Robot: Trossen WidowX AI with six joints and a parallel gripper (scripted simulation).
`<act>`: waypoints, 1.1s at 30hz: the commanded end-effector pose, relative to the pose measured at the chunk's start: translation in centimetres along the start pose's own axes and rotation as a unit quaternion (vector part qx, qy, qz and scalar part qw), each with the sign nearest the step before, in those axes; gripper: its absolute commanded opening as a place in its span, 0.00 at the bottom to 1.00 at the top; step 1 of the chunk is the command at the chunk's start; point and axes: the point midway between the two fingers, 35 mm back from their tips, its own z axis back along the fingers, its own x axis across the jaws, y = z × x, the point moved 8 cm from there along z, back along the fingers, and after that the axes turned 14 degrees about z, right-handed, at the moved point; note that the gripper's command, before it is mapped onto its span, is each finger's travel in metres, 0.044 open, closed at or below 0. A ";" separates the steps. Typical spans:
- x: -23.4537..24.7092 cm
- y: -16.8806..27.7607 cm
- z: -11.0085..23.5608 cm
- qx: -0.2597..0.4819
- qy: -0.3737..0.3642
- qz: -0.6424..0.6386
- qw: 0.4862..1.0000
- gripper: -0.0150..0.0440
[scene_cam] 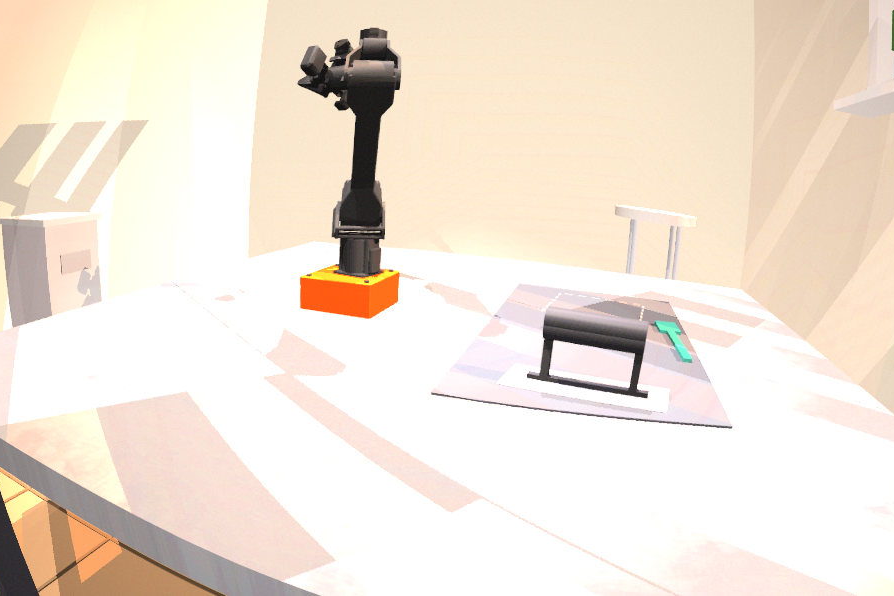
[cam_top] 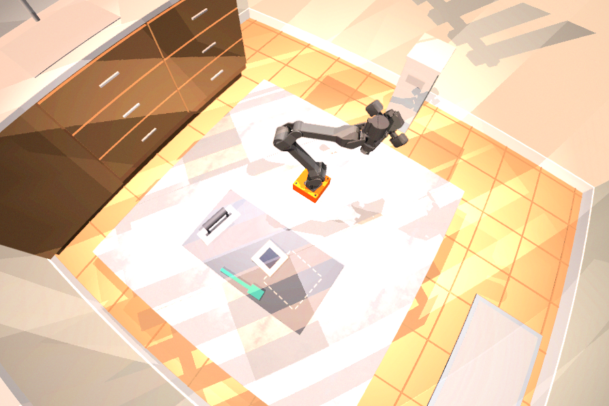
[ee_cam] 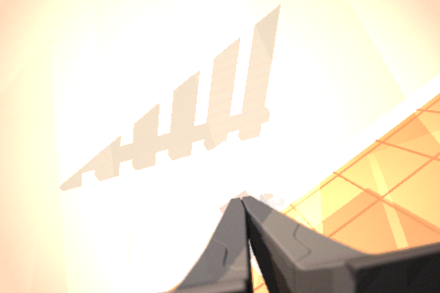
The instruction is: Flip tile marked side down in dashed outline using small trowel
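Observation:
My gripper [scene_cam: 304, 82] [ee_cam: 241, 206] is shut with nothing between its fingertips. It is high above the table, on the far side of the arm's base from the mat [cam_top: 195, 244] [scene_cam: 462, 382], away from tile and trowel. The white tile [cam_top: 270, 258] lies flat on the mat, its dark square facing up. It lies beside the dashed outline [cam_top: 321, 276], along one edge and mostly outside it. The teal trowel [cam_top: 256, 290] [scene_cam: 674, 340] lies flat on the mat near its edge, its blade toward the outline. The tile is hidden behind the black stand in the exterior view.
A black horizontal cylinder on a low stand [cam_top: 216, 219] [scene_cam: 594, 328] stands on a white patch at one end of the mat. The arm's orange base [cam_top: 310, 192] [scene_cam: 336, 293] stands on the table near the mat. A white cabinet [cam_top: 417, 71] [scene_cam: 55, 259] stands beyond the table.

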 end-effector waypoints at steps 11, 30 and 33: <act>0.0 0.0 0.0 0.000 0.000 0.000 1.000 0.42; 0.0 0.0 0.0 0.000 0.000 0.000 1.000 0.33; 0.0 0.0 0.0 0.000 0.000 0.000 1.000 0.25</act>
